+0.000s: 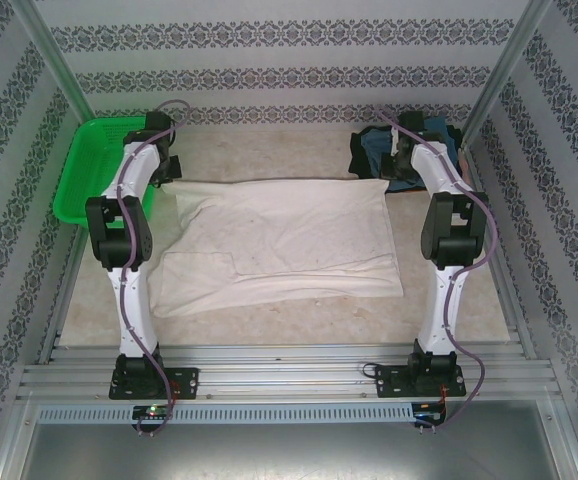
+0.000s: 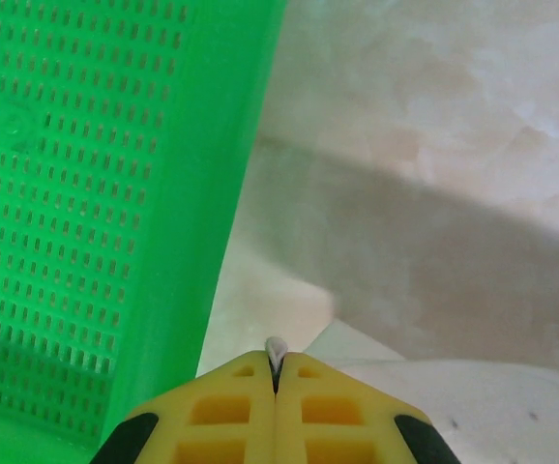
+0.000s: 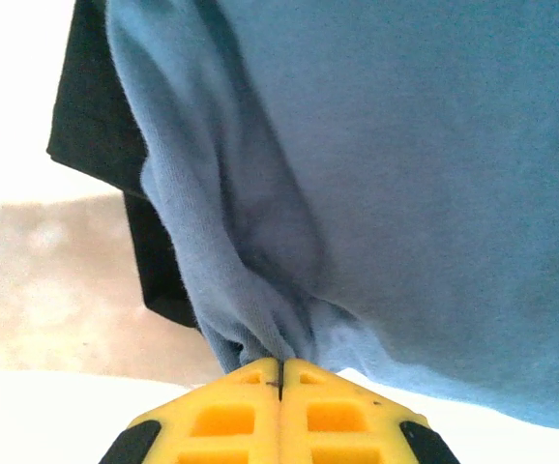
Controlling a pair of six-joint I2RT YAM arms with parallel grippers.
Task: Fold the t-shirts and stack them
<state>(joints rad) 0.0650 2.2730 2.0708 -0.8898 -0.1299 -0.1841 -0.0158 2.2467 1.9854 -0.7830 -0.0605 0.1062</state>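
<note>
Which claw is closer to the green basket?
Left. The left gripper is beside the basket, pinching the white shirt; the right gripper is across the table, at the blue shirt.

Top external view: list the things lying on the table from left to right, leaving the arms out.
green basket → white t-shirt → teal-blue t-shirt

No lettering, label or number is legible (the wallpaper (image 1: 289, 40) carries plain ornament).
</note>
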